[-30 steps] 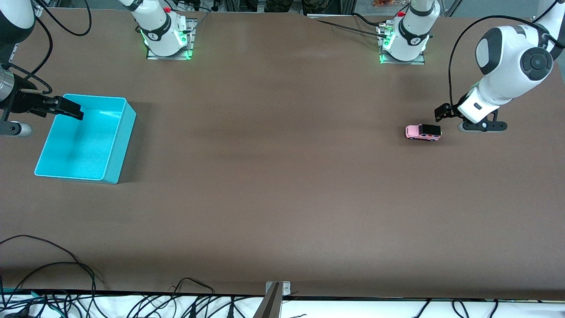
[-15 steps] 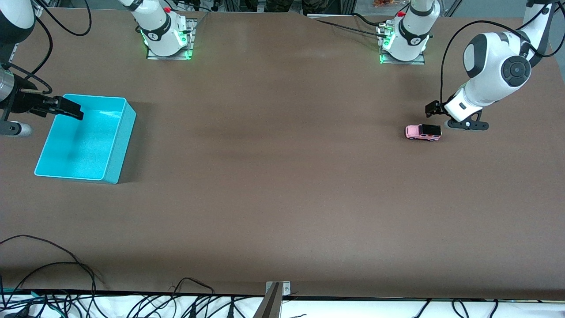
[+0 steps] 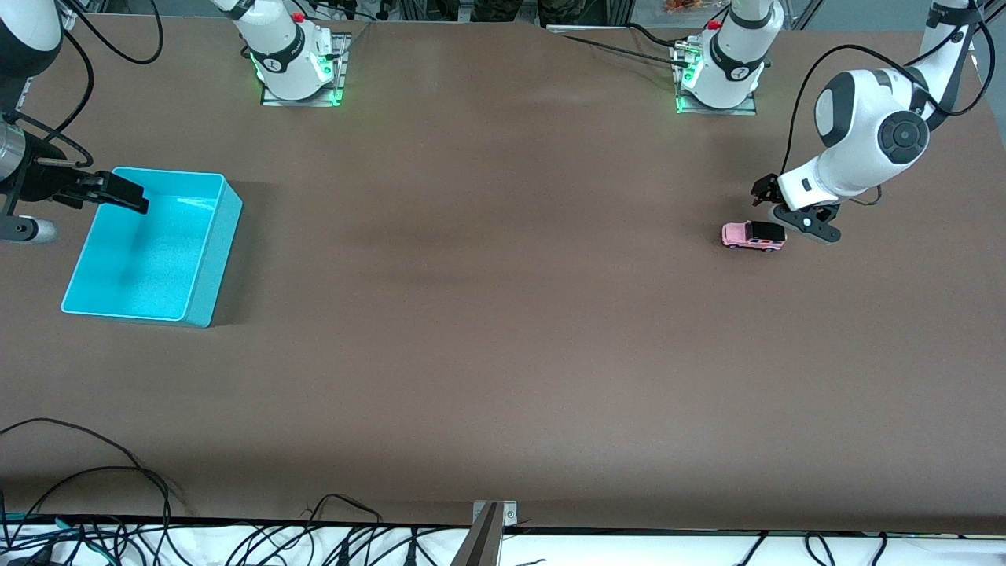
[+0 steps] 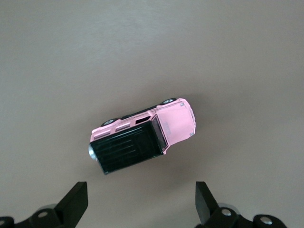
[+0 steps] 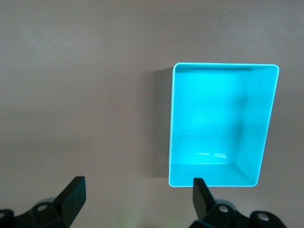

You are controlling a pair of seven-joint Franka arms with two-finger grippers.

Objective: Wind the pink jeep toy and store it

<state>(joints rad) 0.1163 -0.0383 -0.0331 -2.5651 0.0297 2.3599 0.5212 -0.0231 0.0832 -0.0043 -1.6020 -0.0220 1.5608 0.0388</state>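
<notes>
The pink jeep toy (image 3: 754, 236) stands on its wheels on the brown table near the left arm's end; its black roof shows in the left wrist view (image 4: 142, 137). My left gripper (image 3: 782, 206) hangs low, just off the jeep's black-roofed end. It is open (image 4: 140, 194), with only bare table between its fingers. My right gripper (image 3: 126, 195) waits well above the rim of the turquoise bin (image 3: 214, 275), open with nothing in it (image 5: 137, 187). The bin (image 5: 171, 123) has nothing inside.
The two arm bases (image 3: 297, 67) (image 3: 719, 71) with green lights stand at the table's edge farthest from the front camera. Loose cables (image 3: 94, 479) and a metal bracket (image 3: 495, 515) lie along the nearest edge.
The left arm has swung toward the jeep, bringing its open gripper up close beside the toy. The jeep, the bin and the right arm have not moved.
</notes>
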